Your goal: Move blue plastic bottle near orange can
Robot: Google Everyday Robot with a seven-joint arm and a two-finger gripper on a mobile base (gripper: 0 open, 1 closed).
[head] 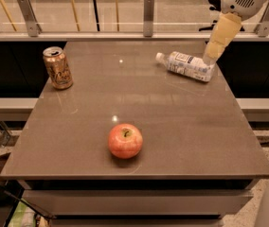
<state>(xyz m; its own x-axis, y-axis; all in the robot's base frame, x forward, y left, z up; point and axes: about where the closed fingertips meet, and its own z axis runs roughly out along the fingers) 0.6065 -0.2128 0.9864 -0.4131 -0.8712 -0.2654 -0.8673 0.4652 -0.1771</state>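
The blue plastic bottle [187,65] lies on its side at the far right of the grey table [182,126], its white cap pointing left. The orange can [57,67] stands upright at the far left of the table, well apart from the bottle. My gripper [212,55] comes down from the upper right and hangs just above the bottle's base end, close to it. It holds nothing that I can see.
A red-orange apple [125,140] sits near the table's front middle. A glass railing with metal posts [147,14] runs behind the table. The table's right edge lies just beyond the bottle.
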